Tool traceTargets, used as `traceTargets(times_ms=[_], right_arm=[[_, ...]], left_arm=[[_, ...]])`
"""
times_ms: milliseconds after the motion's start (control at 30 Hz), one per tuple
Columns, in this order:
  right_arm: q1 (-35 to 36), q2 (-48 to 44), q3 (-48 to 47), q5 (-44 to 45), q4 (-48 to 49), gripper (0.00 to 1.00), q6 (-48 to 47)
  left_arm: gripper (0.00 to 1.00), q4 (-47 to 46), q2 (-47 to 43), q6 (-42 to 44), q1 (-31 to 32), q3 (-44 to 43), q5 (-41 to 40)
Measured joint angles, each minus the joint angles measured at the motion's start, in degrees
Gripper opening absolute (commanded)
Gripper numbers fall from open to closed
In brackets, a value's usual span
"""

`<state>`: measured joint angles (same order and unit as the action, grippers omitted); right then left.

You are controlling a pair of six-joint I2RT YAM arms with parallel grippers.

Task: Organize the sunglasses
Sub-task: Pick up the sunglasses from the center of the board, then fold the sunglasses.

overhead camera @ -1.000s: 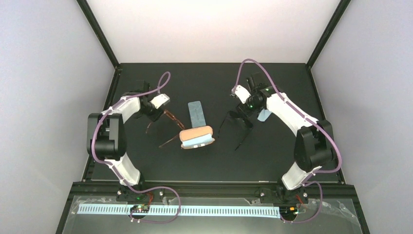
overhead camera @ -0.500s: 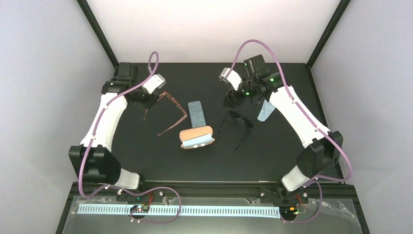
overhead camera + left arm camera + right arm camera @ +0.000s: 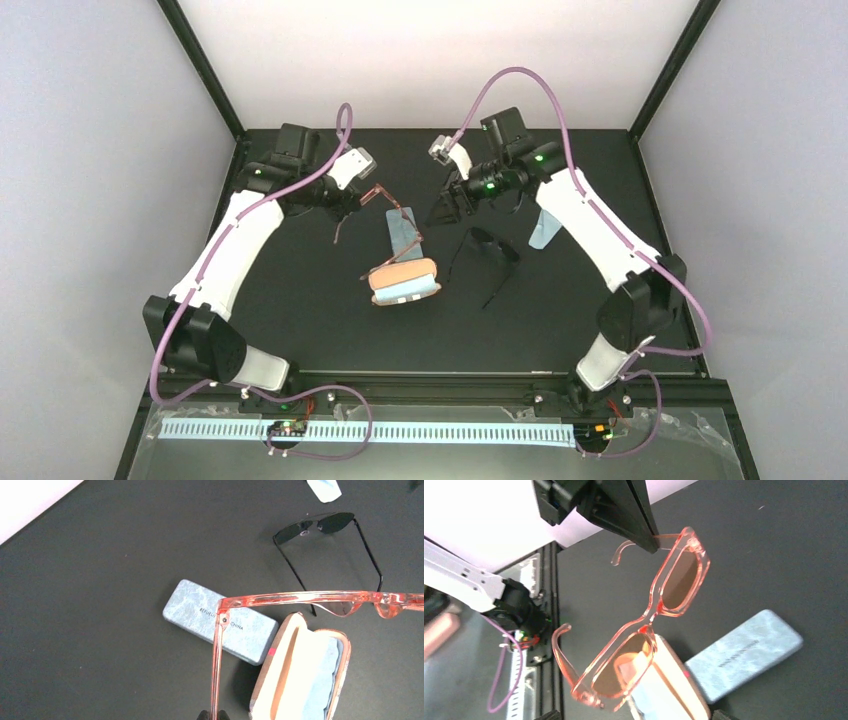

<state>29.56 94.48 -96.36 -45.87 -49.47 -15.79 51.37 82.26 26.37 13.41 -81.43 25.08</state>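
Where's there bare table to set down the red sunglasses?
Bare: the wide near strip of table in front of the open case, and the left side beside it. Crowded: the middle, under the red sunglasses, with blue case, black sunglasses and cloth close together.

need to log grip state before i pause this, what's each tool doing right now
Left tool: closed on one arm of the reddish-brown sunglasses.
Right tool: open, holding nothing.
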Motion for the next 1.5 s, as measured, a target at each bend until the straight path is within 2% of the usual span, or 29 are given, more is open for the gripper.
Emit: traceTargets(times_ms=[167,367,533,667,1100,1200,1267,1500], right_arm=[[0.0,4.9,1.6,-7.4,3.3,0.83,7.5],[0.0,6.2,4.9,-13.6,9.1,0.84,16.1],[0.0,7.4,6.5,-18.0,13.4,0.74,21.2],[0.0,8.4,7.5,-20.1,14.8,0.69,23.3],[-0.3,9.5,8.5,-21.2,17.2,0.44,27.3],[-0.4,9.8,8.6,-21.0,17.2,0.38,27.6],[-0.4,9.8,8.6,-20.9,17.3,0.34,27.6],[-1.2,9.8,8.4,-20.6,16.0,0.27,24.6]], left_arm=[[0.02,-1.8,0.0,-1.1,2.0,0.0,0.0],[0.02,-3.4,0.0,-2.4,3.6,0.0,-1.5],[0.02,-5.1,0.0,-3.1,4.8,0.0,-3.6],[0.02,-6.2,-0.2,-3.2,5.6,0.2,-5.2],[0.03,-8.4,-3.5,-3.5,6.5,2.6,-7.7],[0.09,-8.8,-4.0,-3.4,6.7,3.1,-8.4],[0.18,-9.2,-4.2,-3.2,6.9,3.5,-8.5],[0.60,-9.9,-4.7,-2.7,6.9,5.0,-8.1]])
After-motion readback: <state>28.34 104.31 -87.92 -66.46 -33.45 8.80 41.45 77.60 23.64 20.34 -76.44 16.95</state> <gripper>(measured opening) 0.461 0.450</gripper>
